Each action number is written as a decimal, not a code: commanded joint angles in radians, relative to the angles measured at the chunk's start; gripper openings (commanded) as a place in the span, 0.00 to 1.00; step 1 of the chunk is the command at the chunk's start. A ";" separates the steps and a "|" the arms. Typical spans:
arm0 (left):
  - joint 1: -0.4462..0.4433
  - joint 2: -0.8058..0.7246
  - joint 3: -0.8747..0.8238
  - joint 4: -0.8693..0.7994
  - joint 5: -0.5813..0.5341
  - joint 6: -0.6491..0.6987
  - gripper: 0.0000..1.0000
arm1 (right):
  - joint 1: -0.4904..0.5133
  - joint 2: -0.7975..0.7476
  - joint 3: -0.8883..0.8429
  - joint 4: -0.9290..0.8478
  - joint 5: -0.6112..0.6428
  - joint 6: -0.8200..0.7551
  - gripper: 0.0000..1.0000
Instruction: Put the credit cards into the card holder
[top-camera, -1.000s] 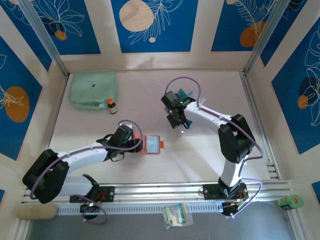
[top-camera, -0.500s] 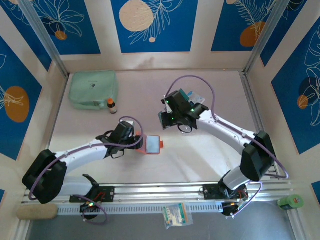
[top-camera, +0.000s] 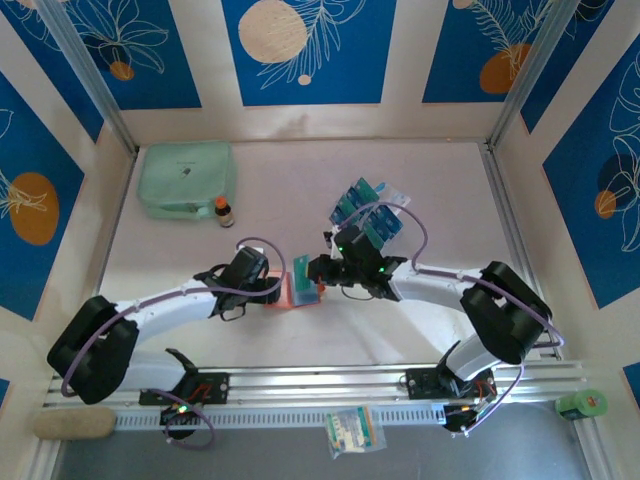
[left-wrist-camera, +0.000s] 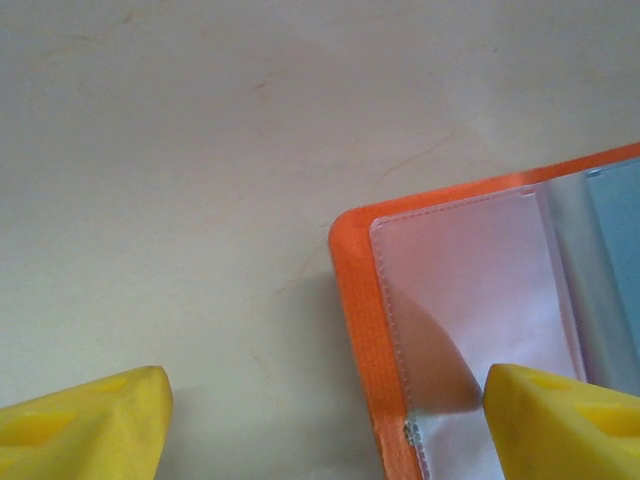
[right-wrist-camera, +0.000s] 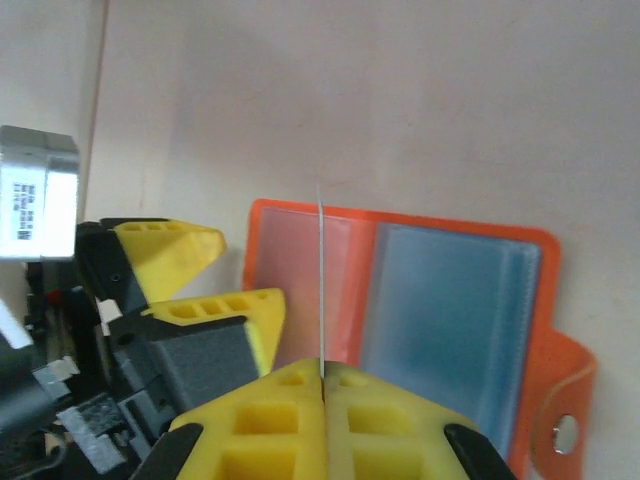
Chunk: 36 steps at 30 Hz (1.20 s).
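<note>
Misalignment looms: right gripper (right-wrist-camera: 322, 385) pinches a credit card (right-wrist-camera: 320, 280) edge-on above the open card holder (right-wrist-camera: 440, 290) on the bench (top-camera: 420, 330), whose left edge the wide-open left gripper (left-wrist-camera: 320, 425) only straddles, so the holder may skid.

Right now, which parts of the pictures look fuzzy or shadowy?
Left wrist view: the yellow fingers of the left gripper look soft up close, and a dark shadow lies on the card holder's clear pocket. Right wrist view: the right gripper looms large, its credit card edge-on like a thin line. Top view: even light, faint shadows on the table.
</note>
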 joint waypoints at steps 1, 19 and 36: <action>0.010 0.025 -0.013 -0.019 -0.014 -0.004 0.81 | 0.019 0.037 -0.035 0.173 0.020 0.077 0.00; 0.010 0.044 -0.012 -0.007 -0.017 -0.009 0.81 | 0.046 0.152 -0.096 0.340 0.052 0.137 0.00; 0.009 0.044 -0.014 -0.003 -0.017 -0.004 0.81 | 0.052 0.201 -0.127 0.378 0.048 0.153 0.00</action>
